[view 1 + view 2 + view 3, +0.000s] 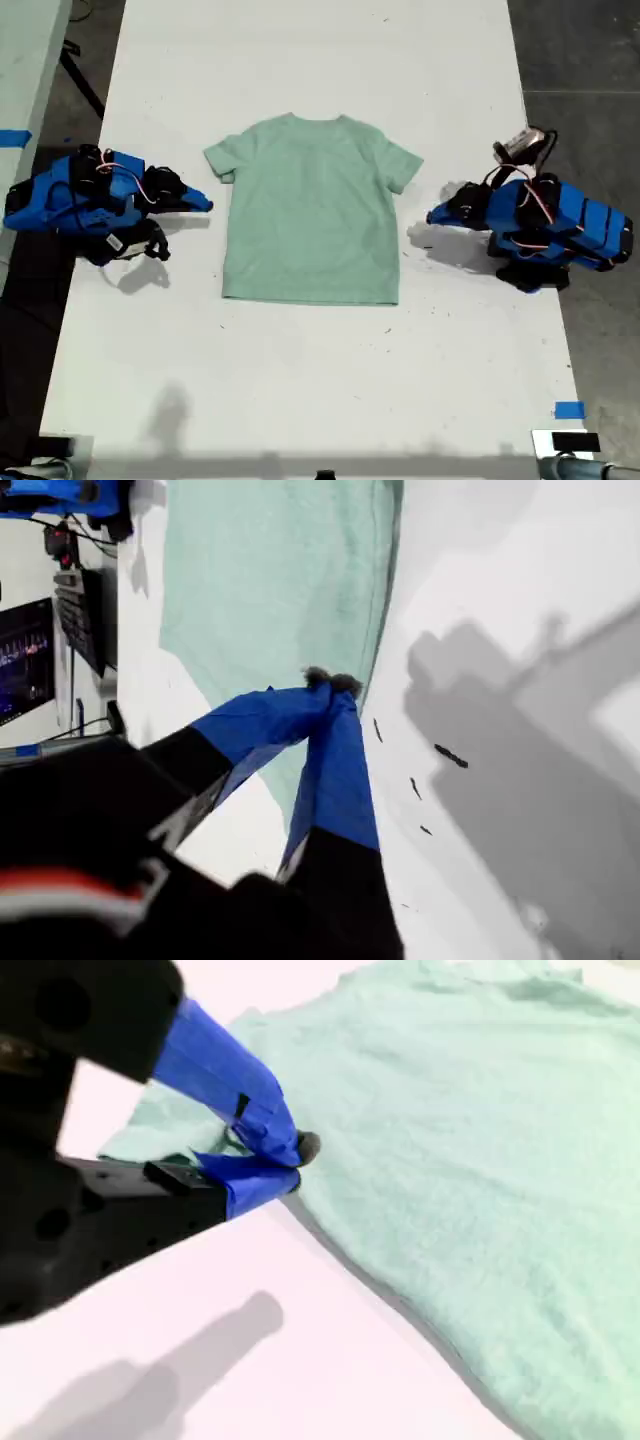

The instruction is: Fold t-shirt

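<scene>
Two shut claws, t-shirt flat between them, apart

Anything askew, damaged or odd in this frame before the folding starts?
Nothing stands out. The t-shirt lies flat and unfolded on the white table, sleeves spread, with an arm moving at each side in the exterior view.

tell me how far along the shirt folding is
Nothing is folded yet: the pale mint-green cloth t-shirt lies spread flat on the white table, both sleeves out. Nothing is in hand; my first gripper and my second gripper are shut, each moving beside the shirt without holding it. Every fold is left.
</scene>
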You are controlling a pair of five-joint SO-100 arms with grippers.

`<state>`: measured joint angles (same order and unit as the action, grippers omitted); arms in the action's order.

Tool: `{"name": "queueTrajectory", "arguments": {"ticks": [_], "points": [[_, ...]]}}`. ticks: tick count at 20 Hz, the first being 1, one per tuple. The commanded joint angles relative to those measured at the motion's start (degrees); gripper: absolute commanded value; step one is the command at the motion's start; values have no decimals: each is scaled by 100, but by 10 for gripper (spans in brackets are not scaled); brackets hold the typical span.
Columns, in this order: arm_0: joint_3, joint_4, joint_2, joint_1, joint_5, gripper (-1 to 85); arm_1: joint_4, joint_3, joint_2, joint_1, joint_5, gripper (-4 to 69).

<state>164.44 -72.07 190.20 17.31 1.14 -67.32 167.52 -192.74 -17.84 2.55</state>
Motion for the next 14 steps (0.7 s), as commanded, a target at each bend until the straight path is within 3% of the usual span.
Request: {"name": "queueTrajectory", "arguments": {"ticks": [1, 6, 14], "points": [[-1248, 237, -1274, 369, 211, 0, 35, -1134, 940, -396, -527, -12], [-2944, 158, -3340, 1283, 967, 0, -53, -3568, 3841, -1318, -1890, -12], [-5801, -905, -6451, 3006, 2294, 0, -1195, -7453, 7699, -2751, -3551, -13]]}}
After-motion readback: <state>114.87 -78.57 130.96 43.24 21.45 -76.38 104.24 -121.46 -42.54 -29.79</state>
